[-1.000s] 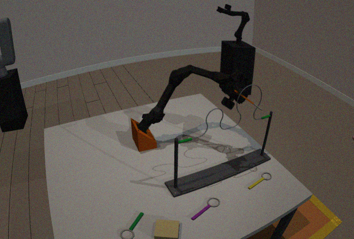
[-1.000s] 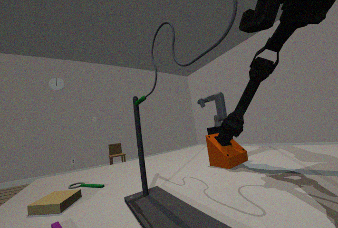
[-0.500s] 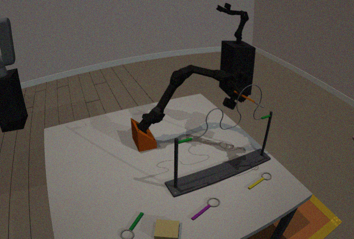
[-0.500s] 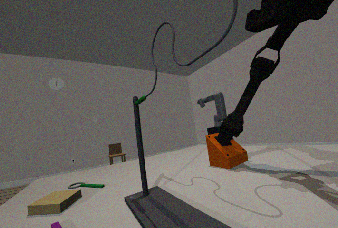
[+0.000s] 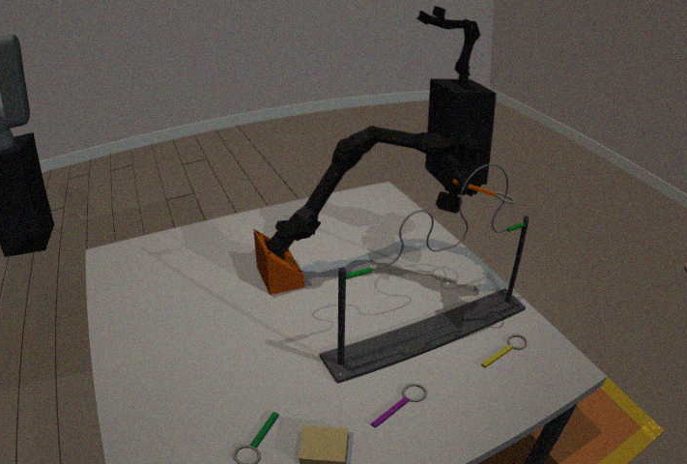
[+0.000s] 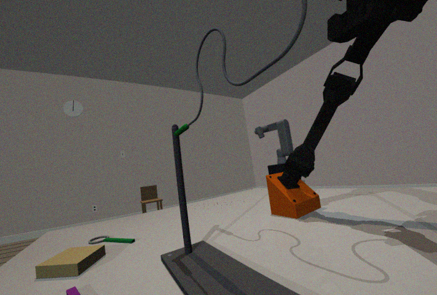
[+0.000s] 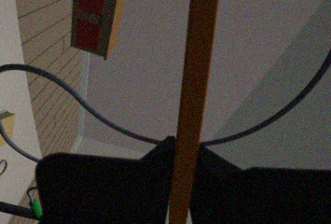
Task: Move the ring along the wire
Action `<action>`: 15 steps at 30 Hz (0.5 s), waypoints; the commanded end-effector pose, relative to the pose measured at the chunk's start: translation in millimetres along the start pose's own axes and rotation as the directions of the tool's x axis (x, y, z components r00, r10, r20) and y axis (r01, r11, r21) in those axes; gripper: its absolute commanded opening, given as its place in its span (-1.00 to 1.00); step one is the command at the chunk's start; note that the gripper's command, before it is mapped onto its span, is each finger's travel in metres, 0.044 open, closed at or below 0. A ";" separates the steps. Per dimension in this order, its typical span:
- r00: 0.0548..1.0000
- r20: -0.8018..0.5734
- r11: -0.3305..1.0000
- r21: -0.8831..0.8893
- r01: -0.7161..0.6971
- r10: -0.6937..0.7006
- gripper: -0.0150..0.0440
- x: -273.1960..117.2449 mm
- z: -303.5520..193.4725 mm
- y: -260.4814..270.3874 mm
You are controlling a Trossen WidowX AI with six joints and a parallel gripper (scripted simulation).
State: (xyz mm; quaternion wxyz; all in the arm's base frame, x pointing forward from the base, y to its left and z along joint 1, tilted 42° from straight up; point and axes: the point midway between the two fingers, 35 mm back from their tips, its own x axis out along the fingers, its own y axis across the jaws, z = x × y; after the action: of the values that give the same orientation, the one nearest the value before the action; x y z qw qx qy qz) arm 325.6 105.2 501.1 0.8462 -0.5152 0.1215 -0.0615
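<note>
My gripper [image 5: 466,188] [image 7: 178,143] is shut on the orange handle [image 5: 481,189] [image 7: 199,61], high at the right end of the wire. The ring [image 5: 510,202] is around the wire's descending right limb, above the green part [image 5: 515,226] next to the right post [image 5: 516,262]. Ring contact with the wire cannot be told. The grey wire [image 5: 490,164] [image 6: 238,84] [image 7: 19,67] crosses in front of the gripper in the top view and behind the handle in the wrist view. The other green part [image 5: 359,272] [image 6: 181,129] is at the left post [image 5: 341,317] [image 6: 181,187]. The ring is outside the wrist view.
The dark base [image 5: 420,334] bears both posts. A yellow-handled ring [image 5: 497,355], a purple-handled ring [image 5: 390,412], a green-handled ring [image 5: 265,429] [image 6: 119,240] and a tan block [image 5: 324,444] [image 6: 69,255] lie on the table. Other robots stand on pedestals behind.
</note>
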 end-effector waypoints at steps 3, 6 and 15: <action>0.999 0.005 0.997 0.066 -0.033 0.032 -1.00 0.1 1.1 2.1; 0.999 0.006 0.994 0.100 -0.049 0.049 -1.00 0.1 1.2 3.3; 0.995 0.015 0.975 0.200 -0.100 0.099 -1.00 -0.1 1.7 7.0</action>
State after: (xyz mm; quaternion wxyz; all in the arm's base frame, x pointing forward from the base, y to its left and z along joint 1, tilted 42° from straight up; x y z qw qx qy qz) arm 325.5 108.5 496.0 0.8886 -0.4364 0.1364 -0.0358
